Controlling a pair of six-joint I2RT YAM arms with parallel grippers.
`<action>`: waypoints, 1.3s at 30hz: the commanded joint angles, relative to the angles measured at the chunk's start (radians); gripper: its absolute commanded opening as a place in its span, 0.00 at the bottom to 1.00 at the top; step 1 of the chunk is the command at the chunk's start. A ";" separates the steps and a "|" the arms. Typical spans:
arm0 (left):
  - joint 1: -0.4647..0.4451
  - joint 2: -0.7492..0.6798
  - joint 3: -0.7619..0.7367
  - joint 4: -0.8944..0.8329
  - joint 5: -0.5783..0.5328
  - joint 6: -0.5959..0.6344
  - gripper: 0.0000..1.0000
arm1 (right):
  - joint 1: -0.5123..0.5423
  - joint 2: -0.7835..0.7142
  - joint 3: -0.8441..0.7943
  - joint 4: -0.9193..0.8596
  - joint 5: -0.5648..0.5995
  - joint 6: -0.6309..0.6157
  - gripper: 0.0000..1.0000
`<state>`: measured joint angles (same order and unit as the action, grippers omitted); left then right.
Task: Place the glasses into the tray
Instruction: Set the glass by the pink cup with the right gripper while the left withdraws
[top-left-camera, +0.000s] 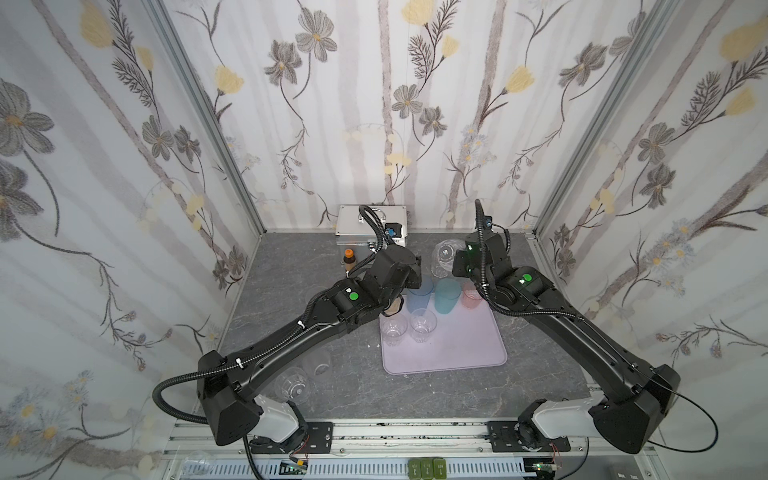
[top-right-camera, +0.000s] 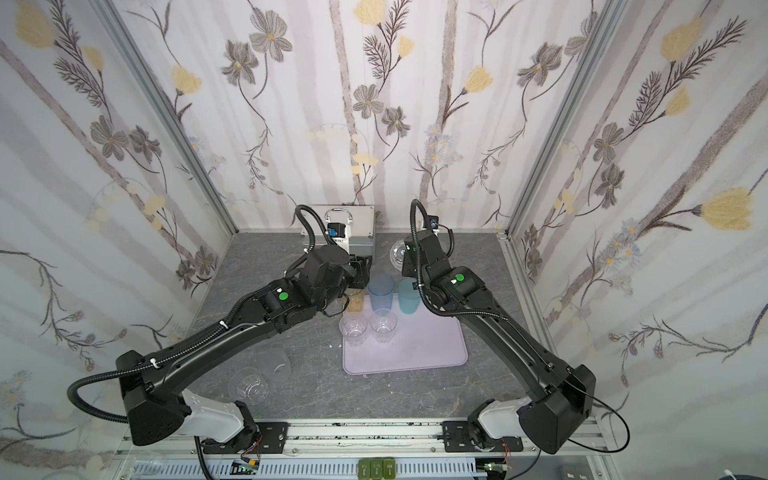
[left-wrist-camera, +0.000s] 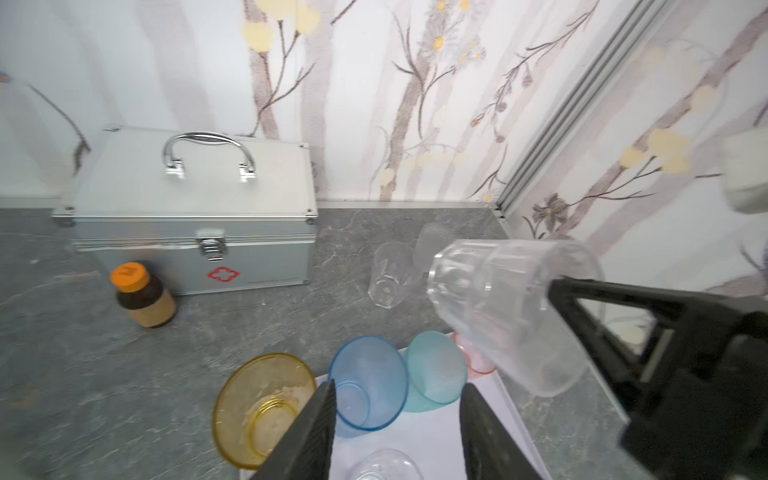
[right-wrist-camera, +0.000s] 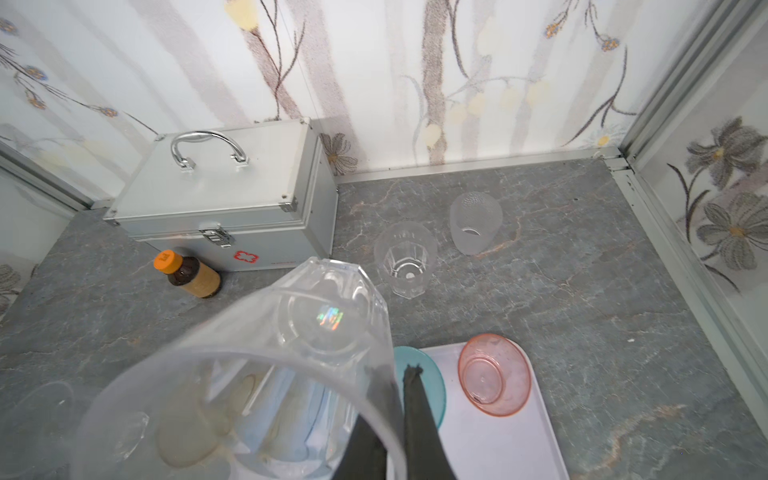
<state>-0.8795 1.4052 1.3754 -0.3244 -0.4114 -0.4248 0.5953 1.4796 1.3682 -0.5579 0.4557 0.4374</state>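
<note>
The glasses are split between the tray (top-left-camera: 457, 345) and the bench (top-left-camera: 415, 395) around it, and one is in the air. The right tool (right-wrist-camera: 401, 374) is clamped on the rim of a clear faceted glass (right-wrist-camera: 291, 353), one finger inside the wall and one outside. It holds the glass tilted by the tray's far edge. The left tool (left-wrist-camera: 399, 384) has its fingers apart with nothing gripped, high over the tray's far left part. The amber tumbler (left-wrist-camera: 262, 411) is well below the fingers at the tray's far left corner; whether it sits fully inside the rim I cannot tell. Along the tray's far edge stand the blue tumbler (left-wrist-camera: 370, 390), the teal tumbler (left-wrist-camera: 436, 365) and the pink tumbler (right-wrist-camera: 494, 374), close together. Nearer the tray's middle, two short clear glasses (top-left-camera: 394, 328) stand side by side. Beyond the tray's far edge another clear glass (right-wrist-camera: 405, 259) and a frosted glass (right-wrist-camera: 476, 228) rest on the bench, near each other. Off the tray's near left corner two more glasses (top-left-camera: 293, 384) sit on the bench, partly under the left arm. Well beyond the tray's far left corner are a silver first-aid case (left-wrist-camera: 191, 216) and, just in front of it, a brown bottle with an orange cap (left-wrist-camera: 143, 295)
</note>
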 joint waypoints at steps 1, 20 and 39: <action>0.085 -0.067 -0.106 0.045 -0.077 0.078 0.54 | -0.065 -0.065 -0.053 -0.113 -0.086 -0.057 0.00; 0.208 -0.264 -0.584 0.441 0.081 0.054 0.59 | -0.041 0.017 -0.374 -0.166 -0.280 -0.030 0.00; 0.207 -0.254 -0.618 0.447 0.051 0.020 0.61 | -0.057 0.214 -0.297 -0.094 -0.217 -0.076 0.11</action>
<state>-0.6724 1.1423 0.7513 0.0868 -0.3511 -0.3927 0.5407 1.6871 1.0592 -0.7052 0.2108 0.3580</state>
